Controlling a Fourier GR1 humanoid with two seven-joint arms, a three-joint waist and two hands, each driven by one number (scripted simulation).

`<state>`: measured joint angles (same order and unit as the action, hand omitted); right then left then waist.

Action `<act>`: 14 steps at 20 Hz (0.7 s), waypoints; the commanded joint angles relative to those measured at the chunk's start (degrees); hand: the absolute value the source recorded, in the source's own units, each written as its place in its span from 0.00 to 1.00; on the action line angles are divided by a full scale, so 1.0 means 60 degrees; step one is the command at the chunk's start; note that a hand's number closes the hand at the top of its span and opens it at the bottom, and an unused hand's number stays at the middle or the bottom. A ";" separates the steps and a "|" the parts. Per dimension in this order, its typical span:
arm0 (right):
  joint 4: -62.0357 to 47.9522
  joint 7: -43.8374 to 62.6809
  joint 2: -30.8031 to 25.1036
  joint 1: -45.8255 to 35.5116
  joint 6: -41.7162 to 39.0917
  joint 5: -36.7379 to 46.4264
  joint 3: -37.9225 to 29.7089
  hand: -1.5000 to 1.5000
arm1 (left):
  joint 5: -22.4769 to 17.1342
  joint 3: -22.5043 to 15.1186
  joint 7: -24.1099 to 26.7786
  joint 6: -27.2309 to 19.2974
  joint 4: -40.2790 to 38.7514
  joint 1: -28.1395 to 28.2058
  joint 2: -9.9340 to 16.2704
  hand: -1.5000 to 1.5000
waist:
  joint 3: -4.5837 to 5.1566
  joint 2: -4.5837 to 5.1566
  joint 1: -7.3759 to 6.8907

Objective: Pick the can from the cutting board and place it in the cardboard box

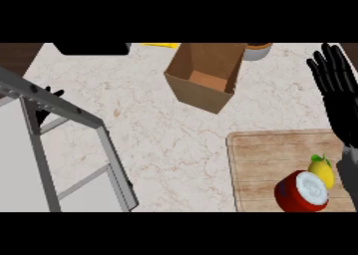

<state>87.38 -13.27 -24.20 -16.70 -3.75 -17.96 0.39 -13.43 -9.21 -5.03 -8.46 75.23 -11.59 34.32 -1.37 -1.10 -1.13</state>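
Your right hand has its fingers straight and spread, grasping nothing, raised at the right edge past the far end of the cutting board. Your left hand shows only as dark fingertips behind the grey frame on the left; you cannot tell how its fingers are set. The red can rests on the board's near right part, touching a yellow lemon. The open cardboard box sits farther off, left of the board.

red can, brown cardboard box, yellow lemon, marbled counter
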 commanded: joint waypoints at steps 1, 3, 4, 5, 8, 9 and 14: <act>0.0323 0.0479 0.0322 0.0580 0.0478 -0.0158 -0.0238 0.00 | 0.0159 0.0376 -0.0224 -0.0162 0.0620 0.0294 0.0350 0.50 | 0.0224 0.0142 0.0164; -0.0163 0.0851 0.0168 0.1106 0.0778 -0.0167 -0.0390 0.00 | -0.1433 -0.0411 0.3047 0.1762 -0.5525 -0.2144 0.0795 0.50 | 0.0096 -0.0215 0.0046; -0.0389 0.1034 0.0211 0.1563 0.0978 -0.0231 -0.0542 0.00 | -0.0321 0.0469 0.3893 0.2036 -0.5663 -0.1739 0.0266 0.50 | 0.0075 -0.0162 0.0063; -0.0572 0.1139 0.0301 0.1924 0.1190 -0.0216 -0.0611 0.00 | -0.0024 0.0940 0.4717 0.2614 -0.5731 -0.1389 0.0122 0.50 | 0.0029 -0.0140 -0.0039; -0.0742 0.1228 -0.2323 0.2271 0.0633 0.2585 0.0236 0.00 | -0.0737 0.0879 0.3106 0.3698 -0.5411 -0.1837 -0.1321 0.50 | 0.0143 -0.0201 -0.0246; -0.0915 0.1352 -0.2429 0.2659 0.0824 0.2796 0.0204 0.00 | -0.0423 0.1020 0.2811 0.3242 -0.5847 -0.2158 -0.1140 0.50 | 0.0102 -0.0194 -0.0182; -0.0474 0.0481 -0.0645 0.4149 0.1422 0.1423 -0.0252 0.00 | 0.0786 0.0556 0.1775 0.0413 -0.5999 -0.2603 -0.0795 0.50 | 0.0091 -0.0306 0.0326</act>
<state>83.27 -7.41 -30.87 2.78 3.32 -8.01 -0.33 -16.20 -6.69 -1.43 2.81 36.88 -27.64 15.76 -3.49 -3.28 0.12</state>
